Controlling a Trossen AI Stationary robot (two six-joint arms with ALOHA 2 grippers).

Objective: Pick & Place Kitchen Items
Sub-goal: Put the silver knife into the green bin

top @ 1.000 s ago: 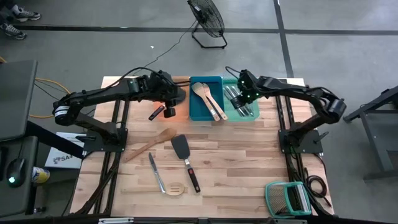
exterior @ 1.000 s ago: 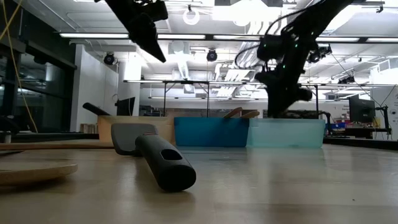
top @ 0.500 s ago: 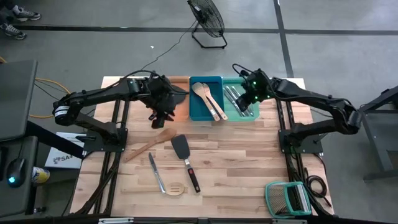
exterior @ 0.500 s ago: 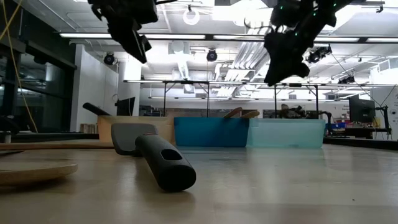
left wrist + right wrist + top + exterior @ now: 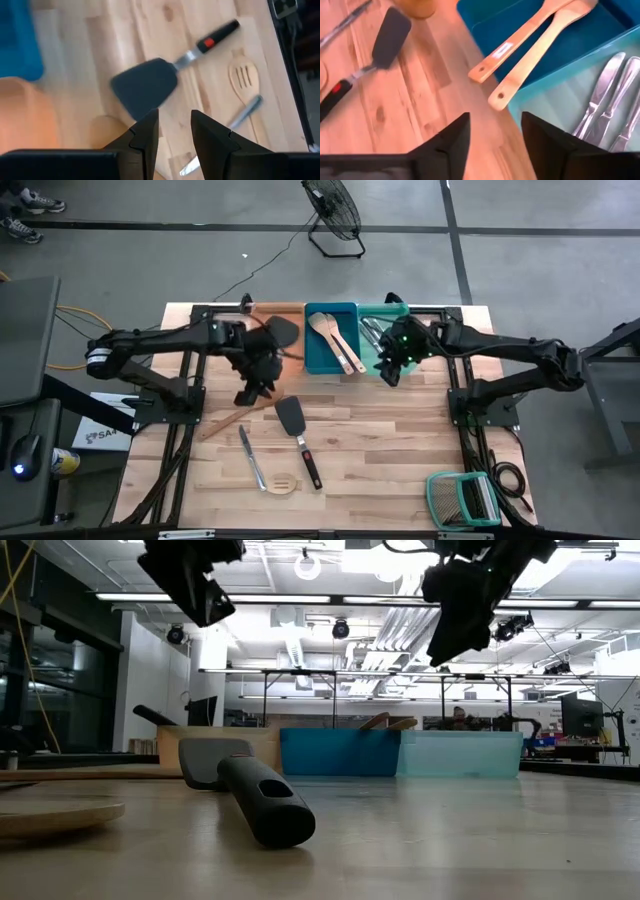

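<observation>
While both arms hang above the wooden surface (image 5: 400, 440), the left end effector (image 5: 247, 393) hovers over the wooden spoon (image 5: 240, 412) left of the black spatula (image 5: 296, 435), fingers narrowly parted and holding nothing. Over the near edge of the teal tray (image 5: 392, 310) of silver cutlery (image 5: 612, 107), the right end effector (image 5: 390, 375) is spread and empty. Two wooden utensils (image 5: 335, 340) lie in the blue tray (image 5: 312, 358). Nearer lie a metal knife (image 5: 250, 457) and a slotted wooden spatula (image 5: 283, 483).
</observation>
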